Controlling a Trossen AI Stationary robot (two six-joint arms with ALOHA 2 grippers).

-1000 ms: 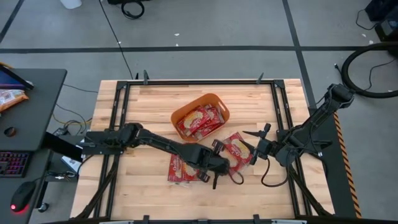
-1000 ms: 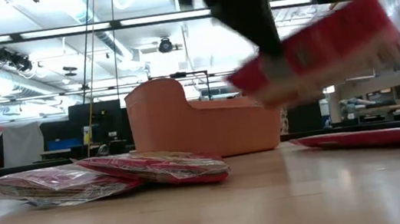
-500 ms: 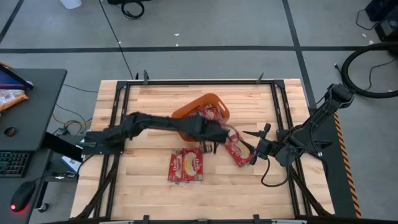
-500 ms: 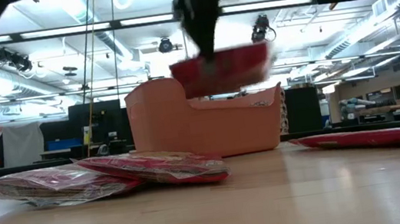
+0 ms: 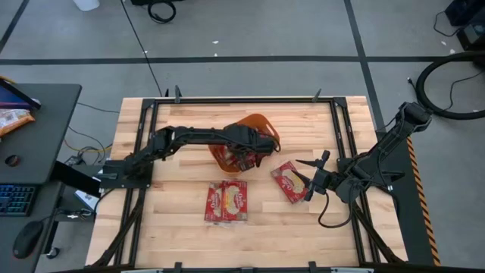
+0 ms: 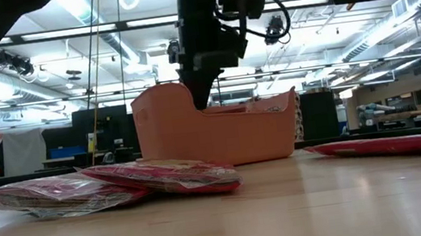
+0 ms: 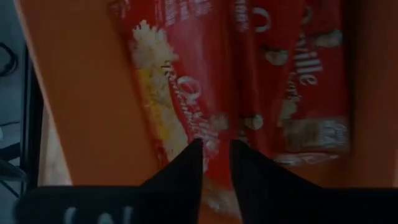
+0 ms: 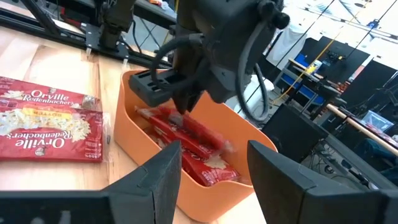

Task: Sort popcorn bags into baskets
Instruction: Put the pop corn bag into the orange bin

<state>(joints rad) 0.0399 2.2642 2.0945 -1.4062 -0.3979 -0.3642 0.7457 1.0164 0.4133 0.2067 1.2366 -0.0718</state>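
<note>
The orange basket (image 5: 261,119) stands at the table's middle, toward the far edge, with several red popcorn bags (image 8: 205,163) inside. My left gripper (image 5: 245,156) reaches down into it, nearly shut on one bag; in the low view the basket wall (image 6: 237,135) hides its tips (image 6: 199,95). Two bags (image 5: 226,202) lie flat and overlapping near the table's middle (image 6: 105,186). One more bag (image 5: 290,182) lies flat just in front of my right gripper (image 5: 301,179), which hovers open at the table's right. My left gripper (image 7: 216,146) comes from above, pointing down into the basket, with a red and yellow bag (image 7: 214,186) in the narrow gap between its fingers (image 7: 186,168). That bag (image 8: 186,132) lies slanted on the other bags in the basket. Which edge it has stays hidden by the fingers.
Black frame rails run along the table's left and right sides (image 5: 144,152). Bare wood lies along the near edge. A desk with a keyboard and an orange and white snack bag (image 5: 14,117) stands left of the table.
My left gripper has lifted one bag from the near middle of the table, swung it toward the far edge over the basket, and lowered it inside. The bag went from hanging high in the air to lying in the basket. The other bags stayed put.
</note>
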